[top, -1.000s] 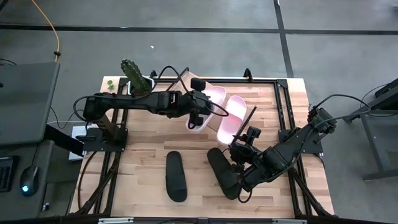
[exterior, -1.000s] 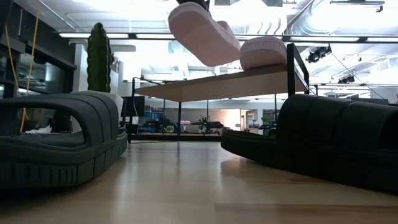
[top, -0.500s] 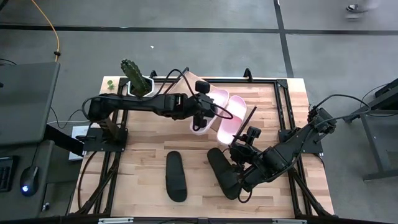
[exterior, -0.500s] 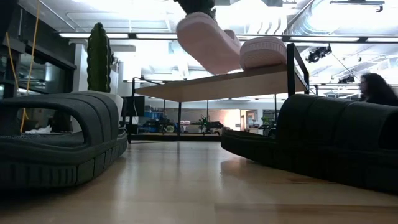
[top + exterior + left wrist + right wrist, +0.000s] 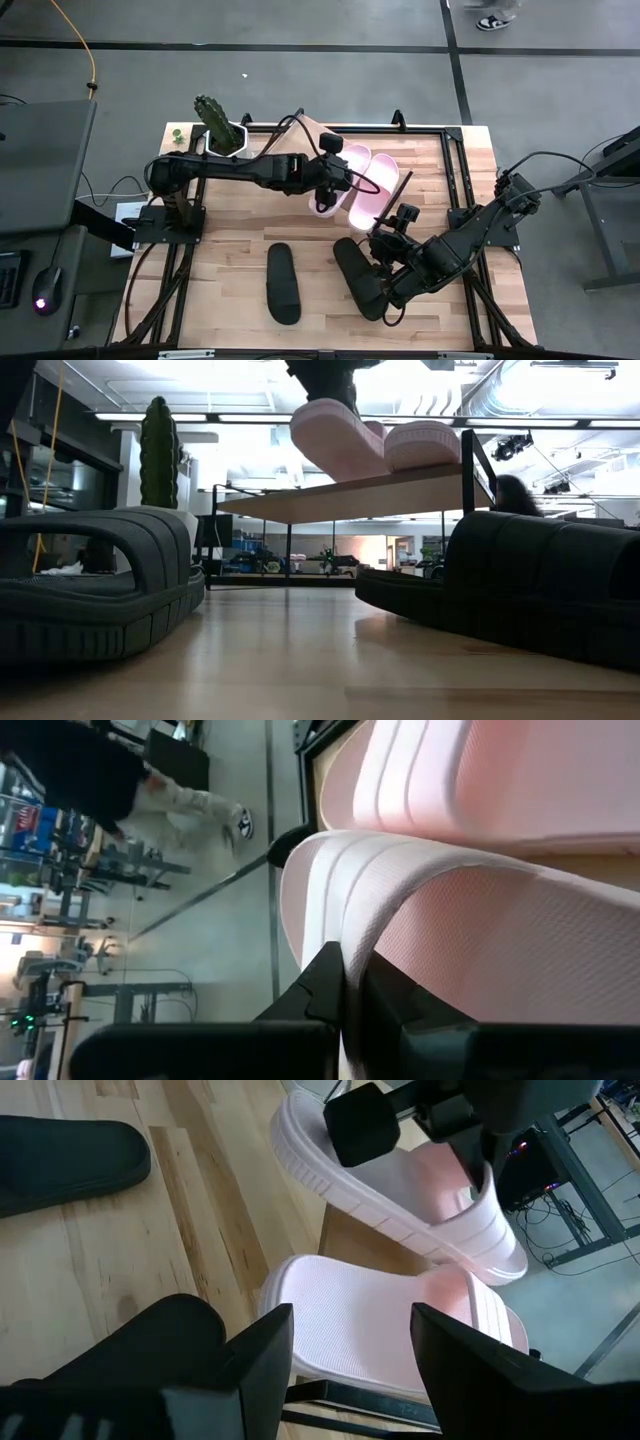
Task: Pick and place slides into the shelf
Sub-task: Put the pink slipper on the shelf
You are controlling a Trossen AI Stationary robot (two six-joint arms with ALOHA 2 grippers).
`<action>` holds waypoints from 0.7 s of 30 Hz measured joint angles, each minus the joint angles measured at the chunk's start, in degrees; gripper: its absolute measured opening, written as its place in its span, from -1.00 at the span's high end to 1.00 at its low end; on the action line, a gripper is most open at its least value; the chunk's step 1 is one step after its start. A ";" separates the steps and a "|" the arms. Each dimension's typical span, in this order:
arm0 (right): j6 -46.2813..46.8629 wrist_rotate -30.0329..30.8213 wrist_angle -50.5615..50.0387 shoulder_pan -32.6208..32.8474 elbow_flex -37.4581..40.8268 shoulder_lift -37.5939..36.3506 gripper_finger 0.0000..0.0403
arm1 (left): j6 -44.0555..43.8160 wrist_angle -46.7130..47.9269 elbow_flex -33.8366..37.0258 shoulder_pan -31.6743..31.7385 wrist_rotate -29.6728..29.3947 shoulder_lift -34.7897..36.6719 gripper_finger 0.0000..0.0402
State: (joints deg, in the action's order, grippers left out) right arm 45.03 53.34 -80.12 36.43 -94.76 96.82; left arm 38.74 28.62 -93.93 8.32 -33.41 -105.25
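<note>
My left gripper is shut on a pale pink slide and holds it tilted just above the slanted wood shelf. It sits next to the second pink slide, which lies on the board. Whether the held slide touches the board, I cannot tell. Two black slides lie sole-down on the tabletop, one at the near middle and one to its right. My right gripper is open and stands by the far end of the right black slide. My left gripper pinches the pink slide's ribbed strap at its edge between the two fingers. It comes from above, slanting, nearer level than straight down. The slide hangs tilted below the fingers, with its lower end close beside the other pink slide.
A potted cactus stands at the table's far left corner. Black metal rails frame the tabletop. Bare wood lies between and in front of the two black slides. A person shows in the room beyond the table.
My left gripper has gone toward the table's right edge and a little down with the pink slide. The slide now hangs less steeply, lower over the shelf board and close against the second pink slide.
</note>
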 joint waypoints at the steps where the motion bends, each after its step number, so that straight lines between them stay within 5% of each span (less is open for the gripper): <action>1: -0.01 0.00 0.00 0.01 0.00 0.00 0.04 | 0.00 -0.43 0.00 -0.02 -0.37 0.00 0.97; 21: -0.02 0.00 -0.02 0.02 0.00 0.00 0.04 | -2.07 -3.44 -0.05 0.94 2.81 -1.70 0.97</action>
State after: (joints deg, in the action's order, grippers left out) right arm 45.01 53.34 -80.13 36.45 -94.76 96.82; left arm 36.67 25.18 -93.98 9.26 -30.61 -106.95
